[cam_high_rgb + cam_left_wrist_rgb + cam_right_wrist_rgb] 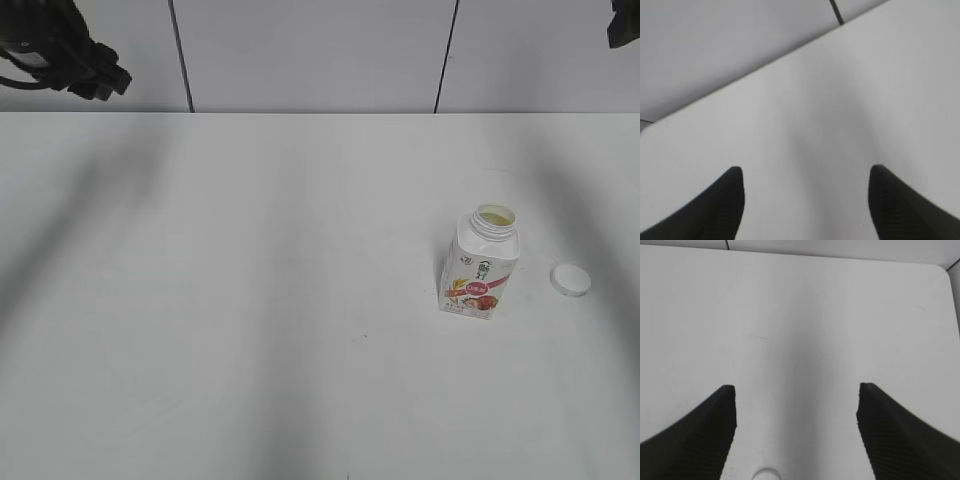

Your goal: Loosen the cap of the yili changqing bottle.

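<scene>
Standing upright, the yili changqing bottle [480, 263] mouth-up, cap [571, 280] flat beside it, both jaws wide

Yili changqing bottle [480, 262]: squarish, white, pink-red fruit label low down; upright on my bench, neck open, pale liquid visible inside. Cap [570, 280]: small white disc, off, lying flat just right of the bottle, apart.

white cap [571, 280], pink-red labelled white bottle [479, 273]
</scene>
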Available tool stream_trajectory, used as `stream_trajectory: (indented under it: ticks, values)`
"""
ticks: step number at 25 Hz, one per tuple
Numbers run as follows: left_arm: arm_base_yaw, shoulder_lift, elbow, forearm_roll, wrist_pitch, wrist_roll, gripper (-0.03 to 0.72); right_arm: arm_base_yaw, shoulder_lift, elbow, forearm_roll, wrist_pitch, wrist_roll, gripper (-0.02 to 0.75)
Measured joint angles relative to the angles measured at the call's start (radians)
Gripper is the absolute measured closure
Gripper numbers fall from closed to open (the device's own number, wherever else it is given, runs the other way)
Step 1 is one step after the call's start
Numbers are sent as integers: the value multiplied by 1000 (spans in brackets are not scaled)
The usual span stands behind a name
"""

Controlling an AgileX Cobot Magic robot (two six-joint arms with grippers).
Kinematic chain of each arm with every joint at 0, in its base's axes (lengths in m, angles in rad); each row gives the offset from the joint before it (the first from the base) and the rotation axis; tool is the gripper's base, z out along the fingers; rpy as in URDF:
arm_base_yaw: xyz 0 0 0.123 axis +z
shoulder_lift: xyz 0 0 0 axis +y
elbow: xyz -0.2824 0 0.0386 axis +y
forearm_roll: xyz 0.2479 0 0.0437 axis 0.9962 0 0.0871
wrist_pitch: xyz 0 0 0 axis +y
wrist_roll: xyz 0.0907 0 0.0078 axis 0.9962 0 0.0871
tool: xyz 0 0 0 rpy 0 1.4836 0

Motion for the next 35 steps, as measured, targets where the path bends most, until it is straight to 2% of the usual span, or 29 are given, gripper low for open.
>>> stream_trajectory:
  ticks: [4, 7, 12, 18, 28, 31, 35]
  values:
    - [83, -33, 0, -346, 64, 201, 210, 0, 0, -66, -11, 55, 2, 145]
    - [150, -48, 0, -468, 138, 259, 210, 0, 0, -106, -18, 118, -2, 146]
    - [230, -50, 0, -499, 259, 274, 210, -16, 0, -159, -8, 273, -69, 146]
    - [244, -128, 0, -511, 299, 275, 210, -74, -8, -184, 56, 454, -132, 146]
    - [244, -241, 6, -526, 545, 262, 211, -80, -148, -150, 100, 471, -169, 150]
    - [244, -302, 54, -526, 568, 245, 211, -80, -231, -74, 113, 471, -169, 150]
    - [244, -446, 180, -526, 548, 220, 211, -80, -366, 85, 117, 473, -169, 150]
